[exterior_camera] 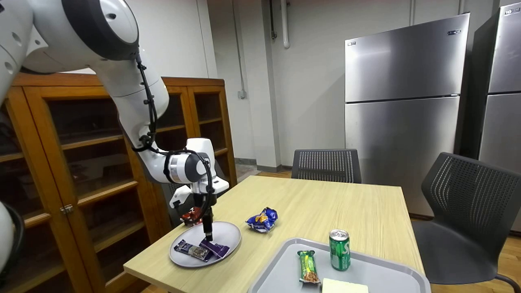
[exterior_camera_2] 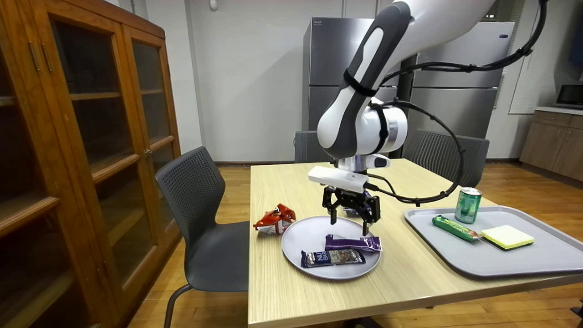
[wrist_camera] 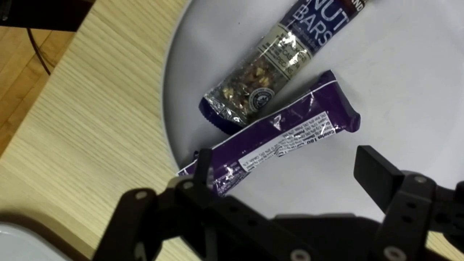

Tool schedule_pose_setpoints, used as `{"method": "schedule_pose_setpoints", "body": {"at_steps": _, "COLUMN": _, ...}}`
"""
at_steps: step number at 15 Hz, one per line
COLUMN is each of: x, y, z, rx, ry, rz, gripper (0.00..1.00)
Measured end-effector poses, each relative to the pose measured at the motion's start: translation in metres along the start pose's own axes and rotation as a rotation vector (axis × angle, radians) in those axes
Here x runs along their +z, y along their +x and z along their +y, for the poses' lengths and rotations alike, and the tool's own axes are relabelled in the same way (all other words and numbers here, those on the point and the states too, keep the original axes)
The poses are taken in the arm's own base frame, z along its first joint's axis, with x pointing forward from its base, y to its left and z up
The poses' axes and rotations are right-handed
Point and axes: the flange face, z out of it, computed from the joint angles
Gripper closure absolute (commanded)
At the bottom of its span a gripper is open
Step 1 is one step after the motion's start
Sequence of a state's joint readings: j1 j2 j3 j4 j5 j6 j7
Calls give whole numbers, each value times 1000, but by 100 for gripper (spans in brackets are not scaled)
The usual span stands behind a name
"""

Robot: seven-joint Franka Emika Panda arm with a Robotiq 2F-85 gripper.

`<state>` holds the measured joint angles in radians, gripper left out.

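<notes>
Presently, the pincer (exterior_camera_2: 349,226) is hanging released above the plate (exterior_camera_2: 300,239), a little below the middle of the frame in an exterior view, its jaws spreading well apart and pointing down. Beneath it, the purple bar (exterior_camera_2: 353,243) is lying on the right half of the plate, one end reaching the rim. In the wrist view that bar is running diagonally across the middle of the frame, and the finger (wrist_camera: 202,165) at left is covering part of its lower-left end; I cannot tell whether the two are touching. The nut bar (exterior_camera_2: 332,258) is lying just beside it, in the lower middle of an exterior view.

A red snack bag (exterior_camera_2: 275,221) is sitting on the tabletop (exterior_camera_2: 410,278) just beside the plate, left of centre in an exterior view. A blue snack bag (exterior_camera: 262,219) is lying near the plate, in the lower middle of an exterior view. Toward the lower right in both exterior views, a gray tray (exterior_camera_2: 553,259) is carrying an upright green can (exterior_camera_2: 467,206), a green-wrapped bar (exterior_camera_2: 455,228) and a pale yellow block (exterior_camera_2: 508,237). A wooden cabinet (exterior_camera_2: 104,159) is filling the left side, and a steel refrigerator (exterior_camera: 403,101) is standing at upper right in an exterior view.
</notes>
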<state>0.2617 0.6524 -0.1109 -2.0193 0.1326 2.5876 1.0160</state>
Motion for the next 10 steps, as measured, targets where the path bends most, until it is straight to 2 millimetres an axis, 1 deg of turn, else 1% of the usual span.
{"method": "schedule_pose_setpoints", "body": {"at_steps": 6, "x": 7, "y": 1, "z": 10, "rx": 67, "ry": 47, "rz": 37, "gripper": 0}}
{"method": "schedule_pose_setpoints", "body": {"at_steps": 10, "x": 14, "y": 2, "z": 18, "rx": 133, "ry": 46, "rz": 41, "gripper": 0}}
